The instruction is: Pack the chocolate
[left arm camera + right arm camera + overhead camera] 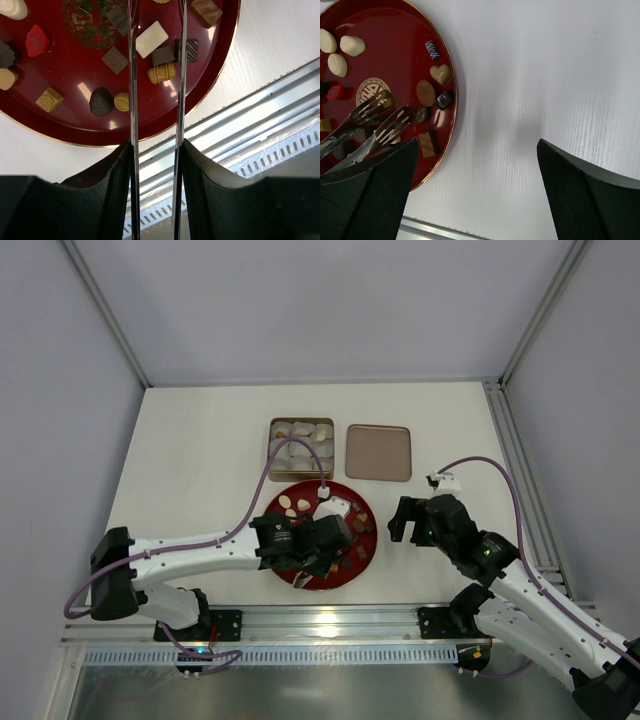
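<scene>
Two arms of a pair of bright, slotted metal tongs (pixel 132 100) run straight forward from the left gripper (pixel 156 150). Its black ribbed fingers (pixel 117 175) are closed part-way on the handle end and hold the tool. The tong arms stand apart, and no piece is seen nipped between them.

The chocolate (pixel 101 101), small dark, tan and cream pieces, lies loose on the round red lacquered plate (pixel 220 65) at the near edge of the white table (pixel 200 460). Three pieces sit inside the gap between the tong arms, among them a tan ridged barrel (pixel 161 73). Its long axis lies across the gap, arm to arm. The tong tips reach past it, toward the plate's centre.

The right gripper (pixel 477 150) is spread fully and empty, over bare table off the plate's right edge. The left arm is therefore judged the nearer one.

The rectangular metal tin (pixel 272 445), lined with white paper cups, stands just beyond the plate's far edge.
</scene>
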